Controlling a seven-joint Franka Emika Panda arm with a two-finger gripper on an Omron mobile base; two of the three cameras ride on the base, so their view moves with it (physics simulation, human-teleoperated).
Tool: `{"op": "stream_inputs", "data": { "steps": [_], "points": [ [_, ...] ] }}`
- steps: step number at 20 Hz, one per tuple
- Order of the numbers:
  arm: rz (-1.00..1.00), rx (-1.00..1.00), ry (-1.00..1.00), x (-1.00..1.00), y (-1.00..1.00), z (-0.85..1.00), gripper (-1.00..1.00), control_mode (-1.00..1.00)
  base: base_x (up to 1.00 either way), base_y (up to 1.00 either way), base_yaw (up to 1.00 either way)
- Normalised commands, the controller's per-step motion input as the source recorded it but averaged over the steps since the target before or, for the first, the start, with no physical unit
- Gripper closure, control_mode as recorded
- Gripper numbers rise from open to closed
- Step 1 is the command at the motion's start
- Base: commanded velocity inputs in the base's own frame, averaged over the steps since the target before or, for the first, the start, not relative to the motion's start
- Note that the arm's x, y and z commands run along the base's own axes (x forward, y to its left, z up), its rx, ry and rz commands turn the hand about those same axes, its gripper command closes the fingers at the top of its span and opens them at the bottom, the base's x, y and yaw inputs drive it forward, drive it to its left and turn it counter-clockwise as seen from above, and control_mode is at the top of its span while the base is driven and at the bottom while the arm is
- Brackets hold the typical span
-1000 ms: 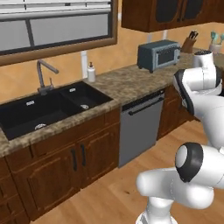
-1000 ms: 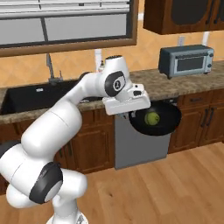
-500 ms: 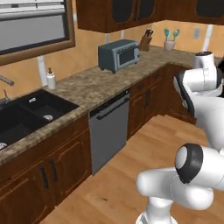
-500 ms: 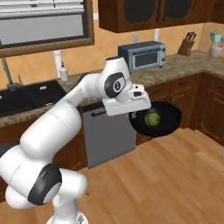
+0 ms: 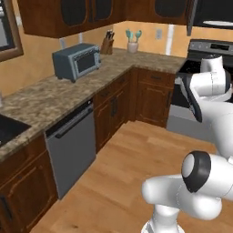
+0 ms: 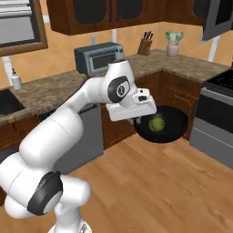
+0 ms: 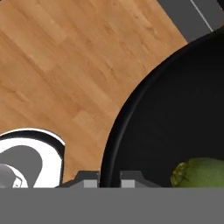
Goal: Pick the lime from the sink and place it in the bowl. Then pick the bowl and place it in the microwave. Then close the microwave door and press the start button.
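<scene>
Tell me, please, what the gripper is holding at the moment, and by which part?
The gripper holds the black bowl by its rim, fingers closed either side of the edge, with the lime lying inside.

Bowl [image 7: 175, 131] and lime [image 7: 201, 173] cropped in hand view; sink [image 5: 7, 129] cut by left edge; fingertips hidden.

The left base camera is sitting behind the white arm, facing forward and down along the speckled granite counter [image 5: 54, 98] toward the corner. The right base camera is looking from the other side, sharing the grey-blue toaster oven [image 6: 98, 57] and that corner. The hand camera is pointing steeply down, very close over the black round bowl's rim [image 7: 127, 118] and wooden plank floor [image 7: 65, 65]
</scene>
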Motion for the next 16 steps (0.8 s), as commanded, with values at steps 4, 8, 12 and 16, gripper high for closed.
{"op": "stream_inputs", "data": {
  "steps": [4,8,12,16],
  "points": [
    [0.00,0.00,0.00,0.00,0.00,0.00,1.00,1.00,0.57,-0.92,-0.27],
    [0.00,0.00,0.00,0.00,0.00,0.00,1.00,1.00,0.79,-0.77,-0.07],
    [0.00,0.00,0.00,0.00,0.00,0.00,1.00,1.00,0.97,-0.48,-0.03],
    [0.00,0.00,0.00,0.00,0.00,0.00,1.00,1.00,0.96,-0.42,0.00]
  ]
}}
